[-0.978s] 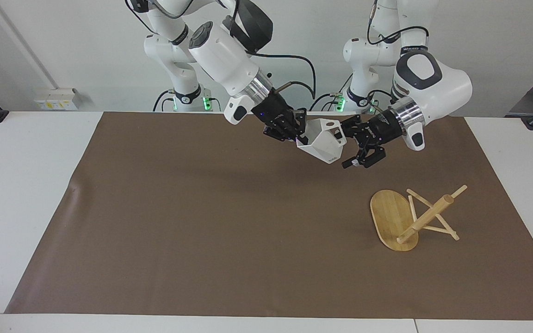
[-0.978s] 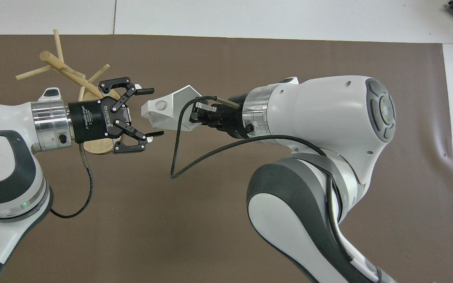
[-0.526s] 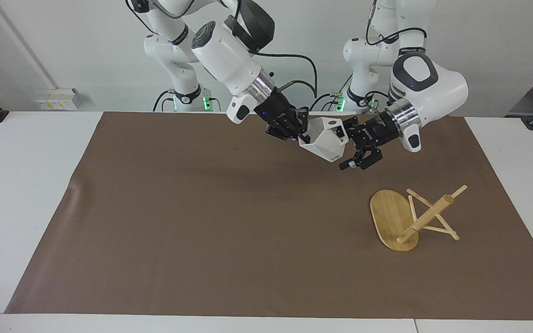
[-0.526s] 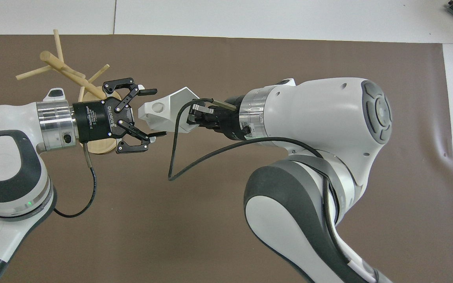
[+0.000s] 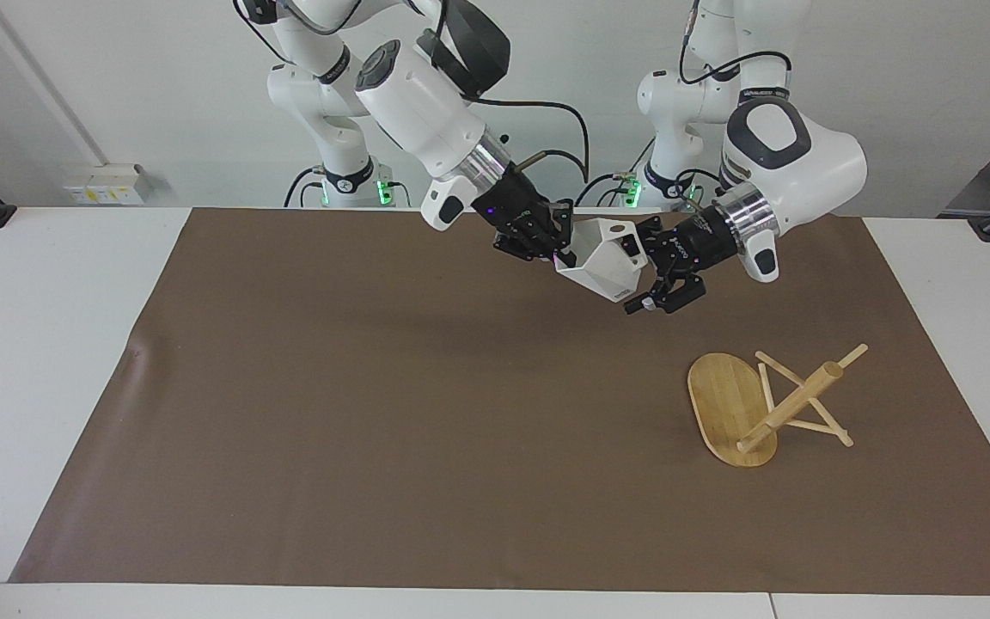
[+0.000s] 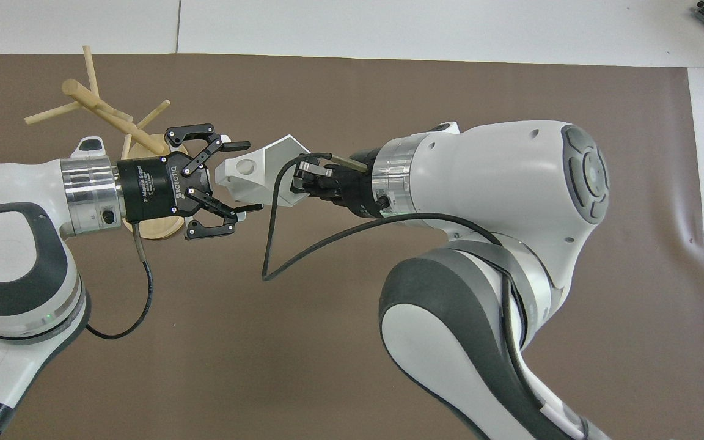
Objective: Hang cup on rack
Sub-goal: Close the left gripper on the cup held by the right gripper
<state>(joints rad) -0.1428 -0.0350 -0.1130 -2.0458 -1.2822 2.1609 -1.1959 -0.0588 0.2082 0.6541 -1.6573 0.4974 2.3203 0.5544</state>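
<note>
My right gripper [image 5: 557, 248] [image 6: 299, 182] is shut on the rim of the white faceted cup [image 5: 602, 262] [image 6: 266, 168] and holds it in the air over the mat near the robots' edge. The cup's blocky handle [image 6: 237, 170] points at my left gripper [image 5: 641, 275] [image 6: 241, 177]. That gripper is open, its fingers on either side of the handle, with gaps showing. The bamboo rack [image 5: 766, 404] [image 6: 101, 113] stands on the mat toward the left arm's end, its oval base [image 5: 723, 404] flat and its post upright.
A brown mat [image 5: 375, 413] covers most of the white table [image 5: 31, 344]. A black cable [image 6: 278, 244] loops from my right wrist.
My left gripper has moved toward the cup, so its open fingers now bracket the handle. The right gripper shifted the cup slightly toward it. The rack has not moved.
</note>
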